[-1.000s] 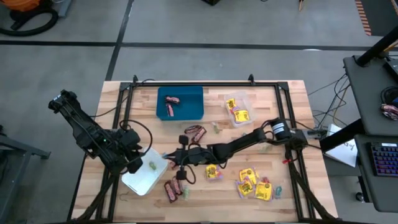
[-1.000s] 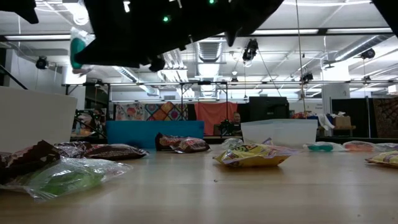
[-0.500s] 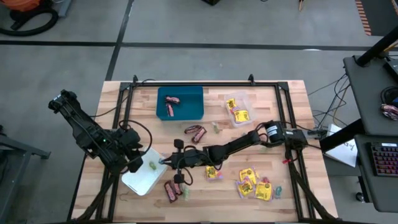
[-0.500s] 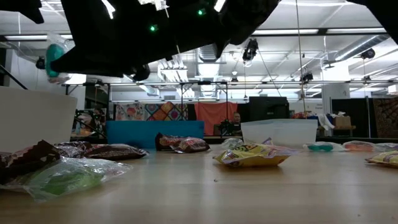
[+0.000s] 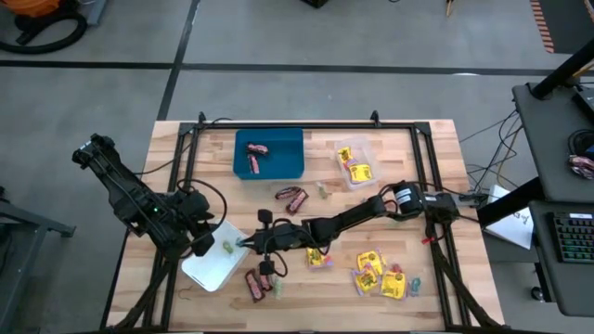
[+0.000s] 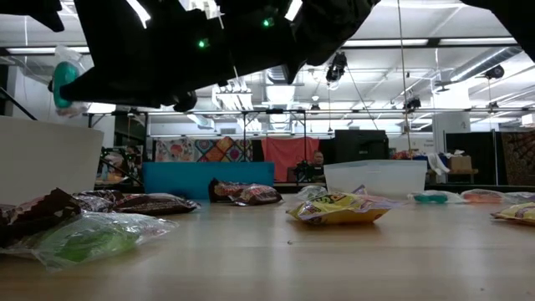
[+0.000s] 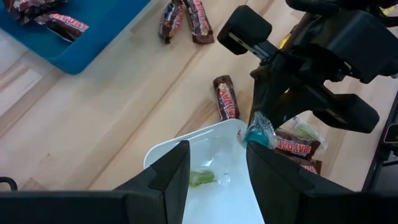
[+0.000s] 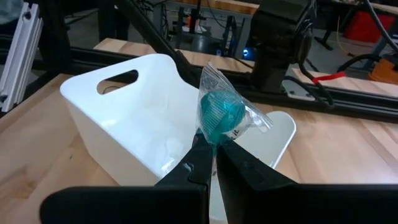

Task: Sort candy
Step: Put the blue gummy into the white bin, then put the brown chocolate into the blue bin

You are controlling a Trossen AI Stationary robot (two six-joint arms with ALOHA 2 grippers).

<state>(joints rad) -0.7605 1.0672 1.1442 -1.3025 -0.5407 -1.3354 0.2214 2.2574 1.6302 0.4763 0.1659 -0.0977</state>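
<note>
My right gripper (image 5: 251, 242) reaches across the table to the edge of the white tray (image 5: 212, 264) and is shut on a teal pastel sweet (image 8: 219, 112), which hangs high at the left of the low view as the teal sweet (image 6: 63, 84). One green sweet (image 7: 200, 178) lies in the white tray (image 7: 217, 155). My left gripper (image 7: 217, 186) is open above that tray's other end, a finger on each side of it. Brown-red bars lie in the blue tray (image 5: 269, 153) and on the table (image 5: 292, 198). Yellow packets (image 5: 380, 275) lie on the table, and some lie in the clear tray (image 5: 355, 164). My right gripper pinches the teal sweet by the lower tail of its clear wrapper (image 8: 210, 140), between the two fingertips (image 8: 198, 163). The sweet stands up beyond the fingertips, lifted clear, over the rim of the white tray (image 8: 124, 118).
More bars and a green sweet (image 5: 260, 281) lie just right of the white tray. In the low view a green sweet (image 6: 88, 238) and bars (image 6: 134, 203) lie close in front. A black frame rail runs along the table's far edge (image 5: 306, 126). Bare wood shows mid-table.
My right gripper has carried the teal sweet toward the table's left and a little nearer, from beside the white tray to its rim. It has stayed shut on the wrapper. My left arm has kept still.
</note>
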